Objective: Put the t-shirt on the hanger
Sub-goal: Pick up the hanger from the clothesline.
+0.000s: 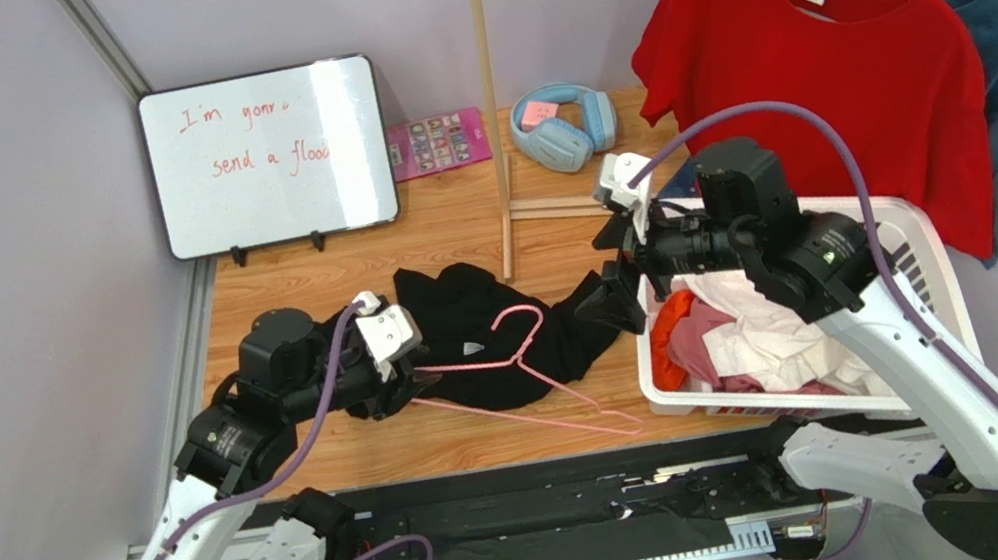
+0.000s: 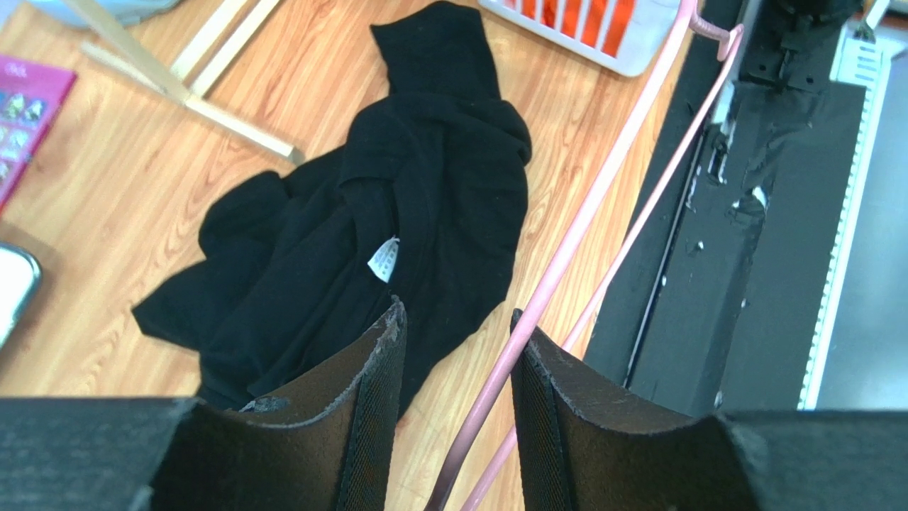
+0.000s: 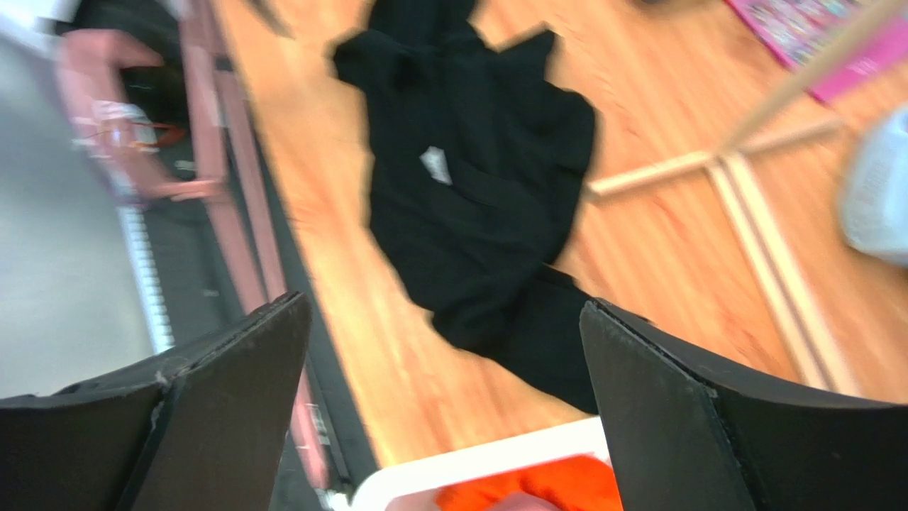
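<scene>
Both flank the t-shirt (image 1: 448, 304): left gripper (image 2: 456, 319) clasps hanger (image 2: 562, 250) (its corner), right gripper (image 3: 437, 307) gapes wide.

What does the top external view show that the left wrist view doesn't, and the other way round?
Only the top view: the red shirt hanging on the rack. Only the left wrist view: the pink hanger wire running between the fingers of the left end effector. Both: the crumpled black t-shirt, the pink hanger and the white basket.
</scene>
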